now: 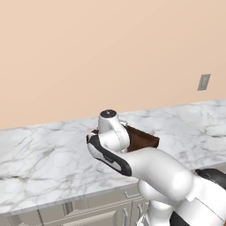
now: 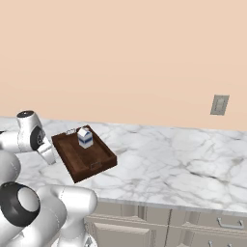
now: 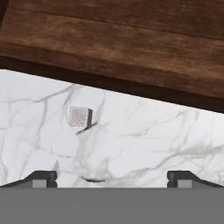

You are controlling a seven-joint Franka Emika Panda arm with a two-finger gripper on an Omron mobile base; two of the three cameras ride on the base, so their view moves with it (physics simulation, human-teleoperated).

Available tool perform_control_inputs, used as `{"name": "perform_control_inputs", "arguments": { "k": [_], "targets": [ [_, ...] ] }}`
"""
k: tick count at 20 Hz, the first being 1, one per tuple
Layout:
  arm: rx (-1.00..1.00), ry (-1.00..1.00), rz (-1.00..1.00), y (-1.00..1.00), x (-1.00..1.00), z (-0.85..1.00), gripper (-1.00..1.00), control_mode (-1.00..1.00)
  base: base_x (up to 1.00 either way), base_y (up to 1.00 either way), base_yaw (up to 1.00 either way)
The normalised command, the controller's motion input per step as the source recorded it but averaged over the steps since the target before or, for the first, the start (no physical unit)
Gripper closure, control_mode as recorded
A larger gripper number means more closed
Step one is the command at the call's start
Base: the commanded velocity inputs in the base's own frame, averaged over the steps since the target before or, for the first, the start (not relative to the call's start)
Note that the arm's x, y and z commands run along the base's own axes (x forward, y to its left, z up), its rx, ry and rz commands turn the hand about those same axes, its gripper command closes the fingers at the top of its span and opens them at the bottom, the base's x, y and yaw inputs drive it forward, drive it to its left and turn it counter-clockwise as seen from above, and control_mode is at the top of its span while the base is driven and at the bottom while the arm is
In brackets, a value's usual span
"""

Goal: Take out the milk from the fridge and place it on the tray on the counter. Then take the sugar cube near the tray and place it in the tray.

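Claw, hand view: the gripper has its two dark finger tips spread wide, one near each lower corner; nothing is between them and they touch nothing.
Sugar cube, hand view: the sugar cube sits on the white marble counter, above and inside the left tip, apart from both tips; it casts a short dark shadow on its right side.
Tray, hand view: the dark brown wooden wall of the tray runs across the top, with the cube near its lower edge but not touching it.
Arm, left base view: the white arm reaches from the lower right over the counter and covers most of the tray; whether the claw is open cannot be told from here.
Wall, left base view: a grey outlet plate is on the beige wall at the right.
Milk, right base view: the milk stands upright inside the tray, toward its far end.
Tray, right base view: it lies at an angle on the counter, with the arm just beside its left edge.
Cabinets, right base view: beige-grey panelled fronts run under the counter.
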Motion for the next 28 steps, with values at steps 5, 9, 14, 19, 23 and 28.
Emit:
{"name": "perform_control_inputs", "arguments": {
  "k": [5, 9, 14, 19, 23, 28],
  "targets": [
    [0.00, -0.01, 0.05, 0.00, 0.00, -0.29, -1.00, -1.00, 0.00, 0.00, 0.00],
    [0.01, -0.18, -0.16, 0.00, -0.02, -0.26, -1.00, -1.00, 0.00, 0.00, 0.00],
    [0.00, -0.02, -0.06, 0.00, 0.20, -0.20, -1.00, -1.00, 0.00, 0.00, 0.00],
    [0.00, 0.00, 0.00, 0.00, 0.21, -0.11, -1.00, -1.00, 0.00, 0.00, 0.00],
    [0.00, 0.00, 0.00, 0.01, 0.30, -0.11, -1.00, -1.00, 0.00, 0.00, 0.00],
    [0.00, 0.02, 0.00, 0.02, 0.28, -0.15, -1.00, -1.00, 0.00, 0.00, 0.00]
  ]
}}
